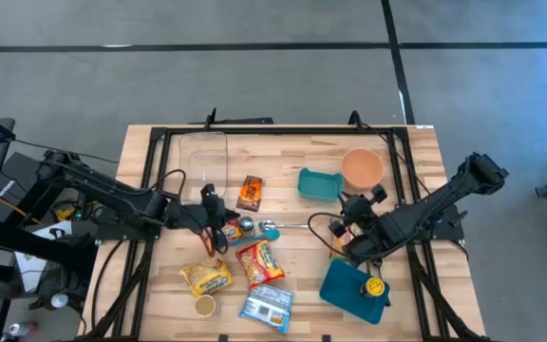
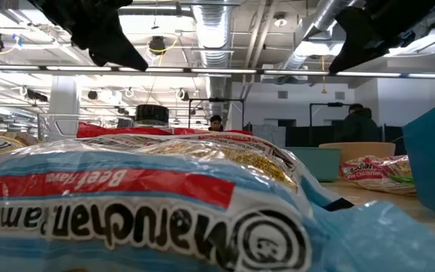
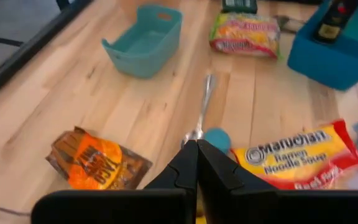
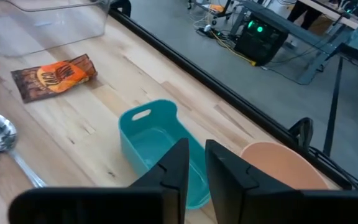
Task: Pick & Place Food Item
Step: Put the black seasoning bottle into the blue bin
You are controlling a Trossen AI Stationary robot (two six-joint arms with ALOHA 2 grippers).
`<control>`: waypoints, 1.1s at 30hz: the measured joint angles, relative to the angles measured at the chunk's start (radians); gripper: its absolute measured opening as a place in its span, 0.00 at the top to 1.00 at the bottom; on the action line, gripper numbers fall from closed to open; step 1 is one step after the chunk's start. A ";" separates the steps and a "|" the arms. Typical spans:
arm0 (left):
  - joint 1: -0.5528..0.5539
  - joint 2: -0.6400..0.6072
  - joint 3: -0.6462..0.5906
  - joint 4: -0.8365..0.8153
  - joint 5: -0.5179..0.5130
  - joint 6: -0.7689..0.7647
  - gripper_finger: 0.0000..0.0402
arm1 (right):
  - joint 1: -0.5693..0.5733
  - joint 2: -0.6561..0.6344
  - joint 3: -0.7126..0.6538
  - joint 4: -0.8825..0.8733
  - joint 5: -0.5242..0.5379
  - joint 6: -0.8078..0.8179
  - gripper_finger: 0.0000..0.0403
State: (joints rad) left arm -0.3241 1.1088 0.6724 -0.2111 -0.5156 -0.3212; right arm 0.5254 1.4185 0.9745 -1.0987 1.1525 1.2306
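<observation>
Food items are scattered over the wooden worktop [image 1: 416,152]. Most likely target for the right claw [image 1: 349,220]: the yellow-red ramen pkt [image 3: 244,34] lying just beside the dark teal bin [image 1: 348,285], btwn that bin and the right claw in the high view. The right claw hovers nr it; in its own wrist view the fingers stand close w/ only a thin gap, nothing seen btwn them, so whether it's fully pressed together I can't tell.

Left claw [image 3: 197,163] is pressed together, empty, hovering over the worktop's middle nr the metal spoon [image 3: 202,106] and the Maruchan ramen pack [image 3: 297,158].

Handling, as a guess: ramen pkts are light, crinkly film over a brittle noodle block. Slippery wrap, so pinch across a short edge or the crimped seam, not flat on the face; squeeze gently or the noodles crack. The orange-brown snack bag [image 3: 95,163] looks soft and puffy, same idea: grab the end seal.

Readable text: "Maruchan Ramen Noodle Soup" on the pack by the left claw; low view shows a blue pkt [image 2: 149,219] up close, upside down, "Maruchan Ramen", "Beef Flavor".

Also there: small teal basket [image 4: 157,149], peach bowl [image 4: 284,165], clear tub [image 1: 204,152].
</observation>
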 joint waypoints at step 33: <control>-0.034 0.243 0.000 -0.071 0.068 -0.121 1.00 | 0.010 0.000 0.000 0.011 -0.003 -0.010 1.00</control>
State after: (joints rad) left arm -0.3576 1.3515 0.6720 -0.2817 -0.4480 -0.4417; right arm 0.5352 1.4181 0.9749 -1.0874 1.1496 1.2205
